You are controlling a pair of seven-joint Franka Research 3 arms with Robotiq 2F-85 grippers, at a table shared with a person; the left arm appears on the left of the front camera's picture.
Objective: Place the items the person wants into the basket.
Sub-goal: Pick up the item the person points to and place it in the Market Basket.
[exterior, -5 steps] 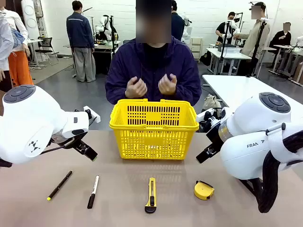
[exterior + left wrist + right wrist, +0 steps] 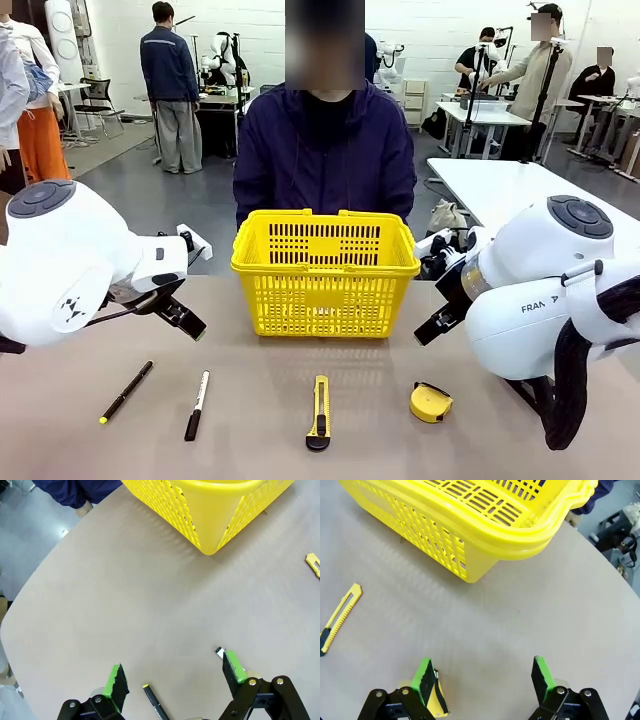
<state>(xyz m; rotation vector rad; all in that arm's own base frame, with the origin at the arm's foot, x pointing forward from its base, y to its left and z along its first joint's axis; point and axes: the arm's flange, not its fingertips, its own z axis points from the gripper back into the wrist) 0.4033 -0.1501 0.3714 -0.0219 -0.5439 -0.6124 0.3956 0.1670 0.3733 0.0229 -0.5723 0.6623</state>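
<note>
The slim yellow-and-black utility knife point(image 2: 319, 411) is lying flat on the tan desk point(image 2: 250, 445), pointing lengthwise toward the bright yellow plastic lattice basket point(image 2: 325, 265). The basket is standing at mid-desk in front of the person in the dark purple hooded jacket point(image 2: 325, 150). The round yellow tape measure point(image 2: 431, 402) is resting just to the knife's right. Both are probably light and rigid. The knife is sitting thin and low, so it likely wants a pinch across its narrow width near the middle, with the fingertips reaching the desk. The tape measure is looking denser, smooth and rounded, so an off-centre squeeze could make it slip; a grip straight across its body seems safest. The right claw point(image 2: 482, 672) is hanging spread wide and empty above the desk, with the tape measure lying just beneath one finger and the knife well off to the side. The left claw point(image 2: 174, 672) is likewise gaping wide and holding nothing, hovering over the tips of the black pen with yellow tip point(image 2: 155, 702) and the white-and-black marker point(image 2: 197, 404), well apart from both tools. Which item the person is wanting cannot be told.
</note>
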